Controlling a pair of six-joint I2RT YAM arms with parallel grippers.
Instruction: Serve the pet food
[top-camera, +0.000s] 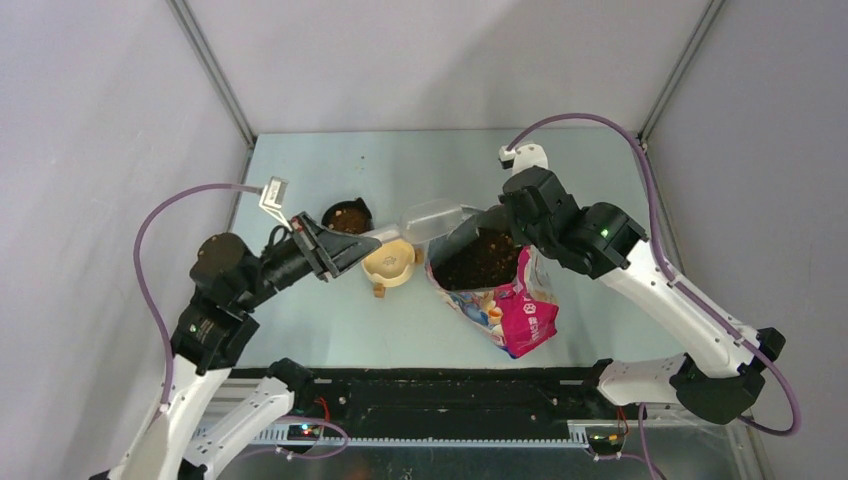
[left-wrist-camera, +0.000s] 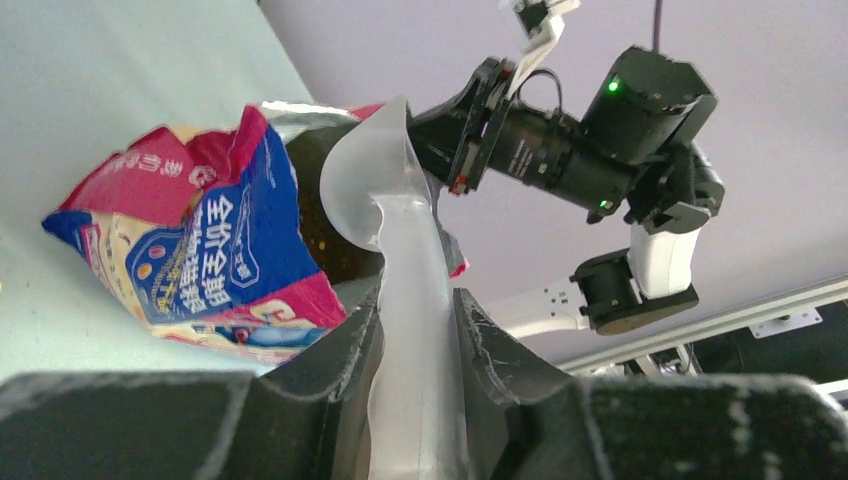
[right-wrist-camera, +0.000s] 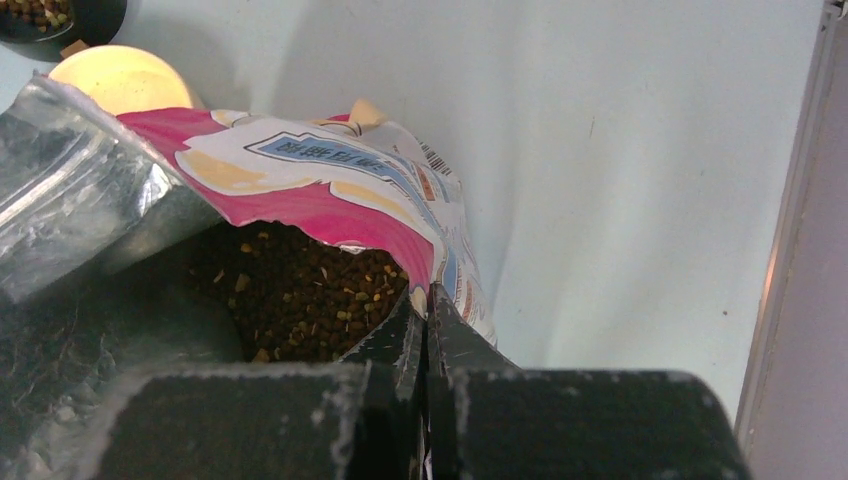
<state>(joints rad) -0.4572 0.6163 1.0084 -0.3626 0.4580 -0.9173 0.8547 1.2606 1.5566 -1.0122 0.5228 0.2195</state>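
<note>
The pet food (top-camera: 480, 262) is a dark brown mass of kibble inside an open pink-and-blue bag (top-camera: 520, 315) at the table's centre right. The right wrist view looks down on the kibble (right-wrist-camera: 300, 290). My right gripper (right-wrist-camera: 428, 300) is shut on the bag's rim (right-wrist-camera: 330, 200) and holds its mouth up; in the top view it (top-camera: 497, 228) sits at the bag's far edge. My left gripper (left-wrist-camera: 417, 305) is shut on the handle of a clear plastic scoop (left-wrist-camera: 385, 190). The scoop's bowl (top-camera: 435, 220) hovers by the bag's mouth (left-wrist-camera: 190, 250) and looks empty.
A small black bowl (top-camera: 347, 217) holding some kibble stands left of centre, just behind my left gripper (top-camera: 362, 246). A cream bowl (top-camera: 390, 262) sits below the scoop, close to the bag's left side. Both bowls also show in the right wrist view, cream bowl (right-wrist-camera: 120, 80).
</note>
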